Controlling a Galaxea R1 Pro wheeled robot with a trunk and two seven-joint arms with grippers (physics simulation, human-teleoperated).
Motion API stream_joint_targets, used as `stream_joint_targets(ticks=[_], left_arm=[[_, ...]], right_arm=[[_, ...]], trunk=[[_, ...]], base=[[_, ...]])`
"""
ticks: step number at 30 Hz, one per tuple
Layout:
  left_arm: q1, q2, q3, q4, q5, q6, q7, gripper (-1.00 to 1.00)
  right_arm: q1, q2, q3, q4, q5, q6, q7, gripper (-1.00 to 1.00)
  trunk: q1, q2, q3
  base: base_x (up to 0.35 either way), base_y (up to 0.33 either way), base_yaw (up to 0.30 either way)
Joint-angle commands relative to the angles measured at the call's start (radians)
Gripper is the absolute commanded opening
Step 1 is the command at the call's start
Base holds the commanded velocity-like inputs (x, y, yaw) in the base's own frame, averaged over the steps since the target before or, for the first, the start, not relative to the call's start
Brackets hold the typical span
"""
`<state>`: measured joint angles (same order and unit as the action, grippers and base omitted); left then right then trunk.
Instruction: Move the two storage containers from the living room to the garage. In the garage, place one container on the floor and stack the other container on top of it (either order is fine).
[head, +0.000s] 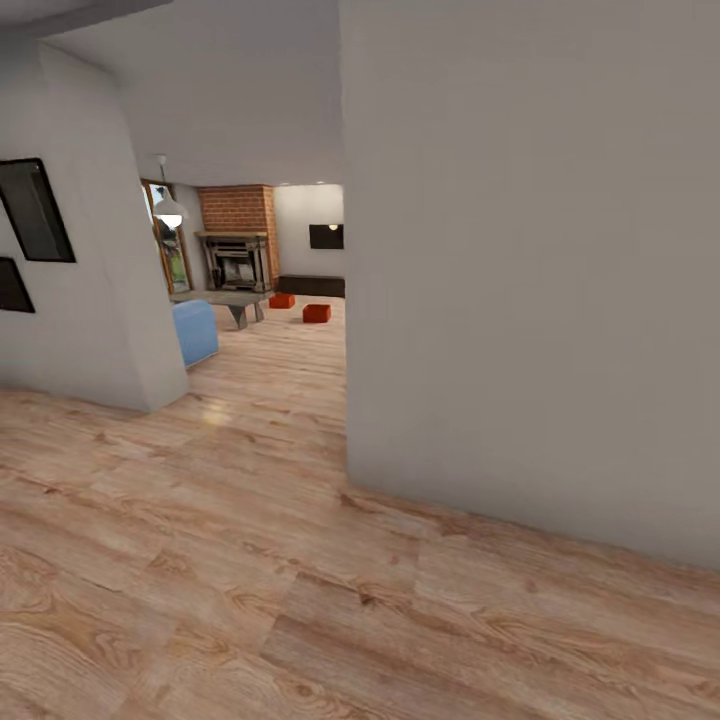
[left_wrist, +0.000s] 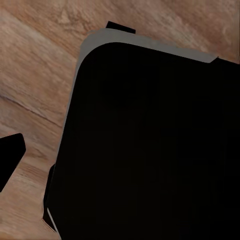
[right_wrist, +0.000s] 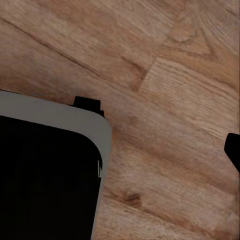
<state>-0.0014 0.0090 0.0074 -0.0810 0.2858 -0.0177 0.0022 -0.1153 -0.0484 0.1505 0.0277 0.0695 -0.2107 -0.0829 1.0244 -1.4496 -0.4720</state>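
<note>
Two containers (head: 282, 300) (head: 317, 313) sit far off on the living-room floor (head: 300, 370); this is the approach. Next: drive past the wall (head: 530, 270). Neither gripper's state can be told.

Two storage containers (head: 282, 300) (head: 317, 313) on plank floor (head: 280, 380)

The near white wall (head: 530, 280) hides most of the living room (head: 270, 270) from me. The two storage containers (head: 316, 313) sit far off, too small to make out their rims. A black body (left_wrist: 150, 150) blocks my left wrist view, cut off by its edges.
</note>
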Motion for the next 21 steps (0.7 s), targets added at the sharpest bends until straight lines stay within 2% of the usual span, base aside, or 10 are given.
stream_joint_targets(ticks=[1, 12, 21], left_arm=[[0.0, 0.0, 0.0, 0.0, 0.004, -0.002, 0.0, 1.0], [0.0, -0.001, 0.001, 0.0, 0.004, -0.001, 0.001, 1.0], [0.0, -0.001, 0.001, 0.0, 0.004, -0.002, 0.001, 1.0]], right_arm=[[-0.001, 0.0, 0.004, 0.003, 0.007, -0.004, -0.006, 1.0], [-0.001, 0.0, 0.004, 0.003, 0.007, -0.004, -0.007, 1.0], [-0.001, 0.0, 0.012, 0.003, 0.018, -0.003, -0.007, 1.0]], trunk=[[0.001, 0.0, -0.001], [0.001, 0.0, -0.001], [0.001, 0.0, -0.001]], base=[[0.325, 0.0, 0.269], [0.325, 0.0, 0.256], [0.325, 0.0, 0.04]])
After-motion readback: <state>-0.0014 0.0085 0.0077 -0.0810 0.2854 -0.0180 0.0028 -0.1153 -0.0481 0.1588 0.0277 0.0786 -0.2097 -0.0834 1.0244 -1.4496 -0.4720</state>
